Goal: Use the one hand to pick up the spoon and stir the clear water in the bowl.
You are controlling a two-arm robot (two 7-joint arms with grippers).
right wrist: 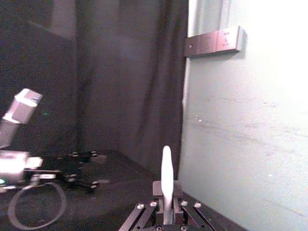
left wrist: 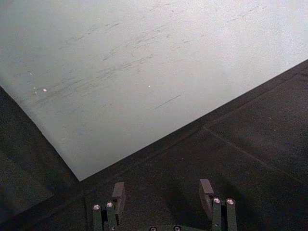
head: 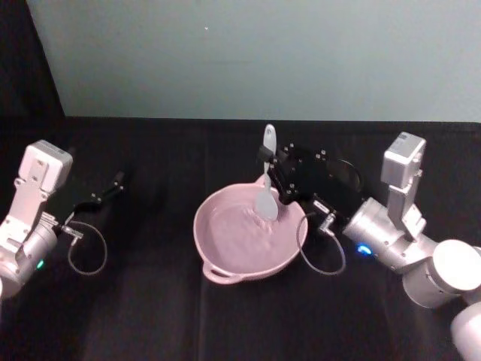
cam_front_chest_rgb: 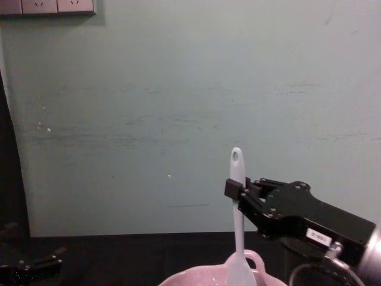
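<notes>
— The table (head: 150, 301)?
— Dark cloth. The pink bowl (head: 201, 226) stands mid-table, with open room on every side.
— The working arm?
— The right gripper (head: 270, 164) reaches in above the bowl's far right rim, clamped on the spoon (head: 267, 197) high on its handle. The spoon hangs upright, apparently so its blade dips into the water (head: 237, 237) by the far wall. A sweep toward the near side looks freest.
— The other arm?
— The left gripper (head: 114, 183) is parked far left, fingers apart, holding nothing.

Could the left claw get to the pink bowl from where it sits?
Probably yes. The left claw sits open off to the bowl's left with bare tabletop between them; the right claw, holding the spoon, is at the bowl's far right rim.
</notes>
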